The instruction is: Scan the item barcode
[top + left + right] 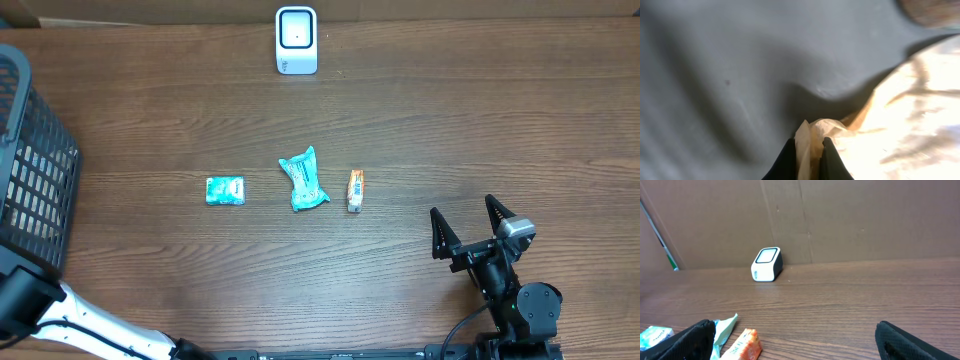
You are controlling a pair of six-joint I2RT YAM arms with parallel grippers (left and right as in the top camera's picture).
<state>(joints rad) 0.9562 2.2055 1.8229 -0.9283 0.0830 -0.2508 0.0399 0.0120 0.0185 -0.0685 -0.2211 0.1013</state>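
It looks like a robotics lab bench dressed up as a shop checkout: a wood-grain table [500, 120] backed by plain cardboard sheets [865, 220], with a robot arm [520, 300] at its near edge. A small white barcode scanner [296, 40] stands at the far side and a few small packets [303, 182] lie mid-table (a grey plastic basket [30, 170] sits alongside).

Black end effector [461, 204], white left arm [100, 322]

The overhead view was evenly, softly lit and sharp across the wooden table [420, 130], with only faint, short shadows. The left wrist view was dim and heavily blurred, mostly a grey smear, with blown-out glare on the crinkled wrapping [920, 120] at the right. The right wrist view was clear and warm-toned, though its nearest foreground was dark and soft-focused.
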